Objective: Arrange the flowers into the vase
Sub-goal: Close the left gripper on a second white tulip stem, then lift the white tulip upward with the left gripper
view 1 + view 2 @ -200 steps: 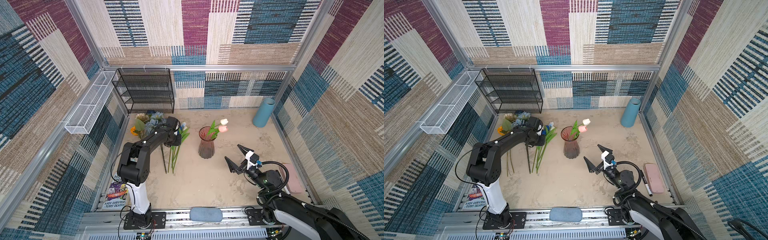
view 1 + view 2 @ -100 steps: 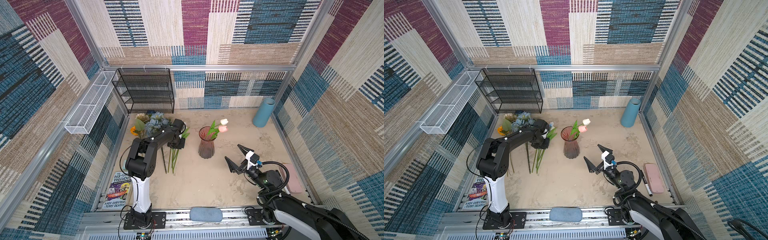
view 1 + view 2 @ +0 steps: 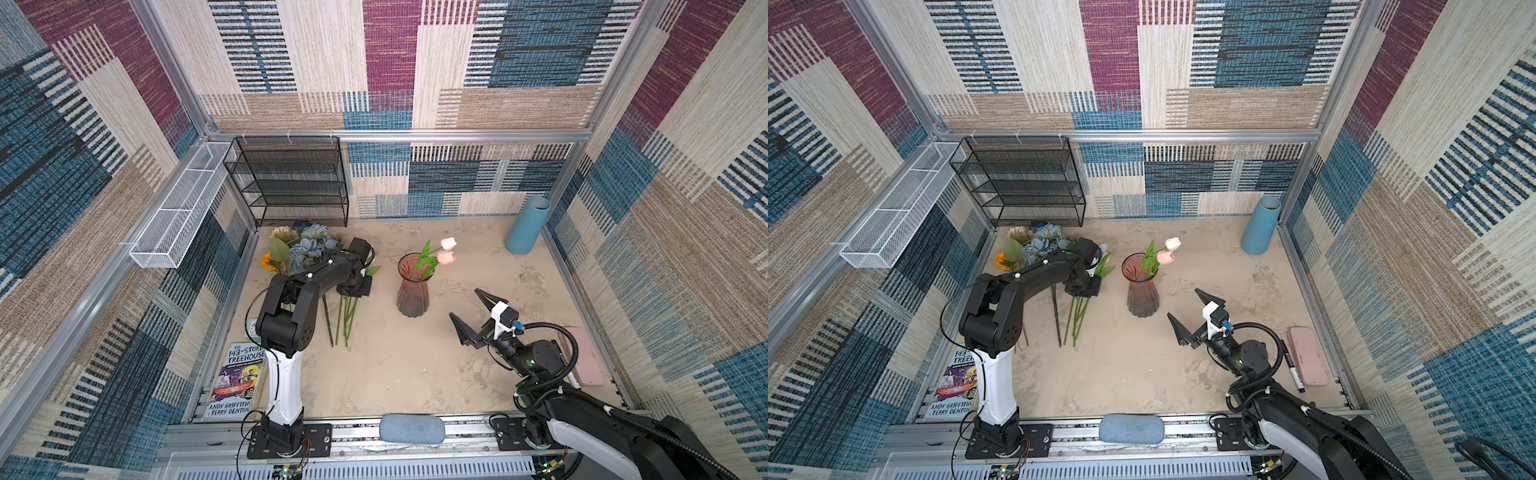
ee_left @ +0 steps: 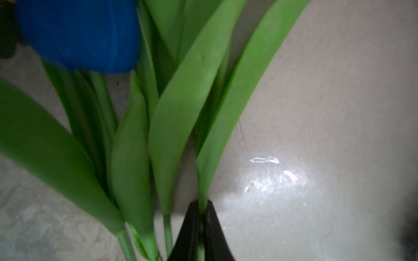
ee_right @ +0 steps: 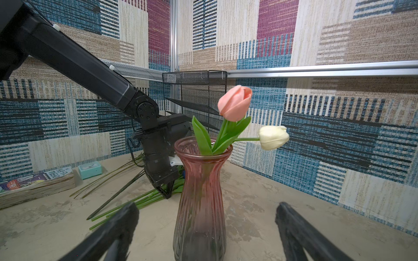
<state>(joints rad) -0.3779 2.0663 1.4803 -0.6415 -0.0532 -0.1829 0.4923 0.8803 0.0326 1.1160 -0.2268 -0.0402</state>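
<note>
A sandy beige tabletop (image 3: 407, 374), mottled with pale scuffs, sits inside a booth. Its walls (image 3: 390, 62) are woven panels of blue, maroon and cream, edged by aluminium rails (image 3: 457, 135). At the back left stands a black mesh shelf rack (image 3: 291, 183), and a white wire basket (image 3: 178, 216) hangs along the left wall. A light blue cylinder (image 3: 527, 224) leans in the back right corner. By the left edge lie a paperback book (image 3: 237, 380) and a small teal clock (image 5: 89, 169). By the right edge lies a pink case (image 3: 582, 357) with a marker (image 3: 1292, 365) beside it. A grey-blue pad (image 3: 411, 430) rests on the front rail.

Near the middle the pink glass vase (image 3: 412, 291) stands upright, holding a pink tulip (image 3: 445, 257) and a white tulip (image 3: 449, 243). The other flowers (image 3: 307, 249) lie heaped at the back left, stems pointing forward — the left arm (image 3: 316, 278) reaches over them and hides part of the heap. The left gripper (image 4: 202, 223) is down among them, clenched on a green tulip stem (image 4: 202, 201), with a blue tulip (image 4: 79, 34) close by. The right gripper (image 3: 467, 305) hovers to the right of the vase, jaws spread wide and grasping nothing. In the right wrist view the vase stands squarely between this gripper and the left arm.
</note>
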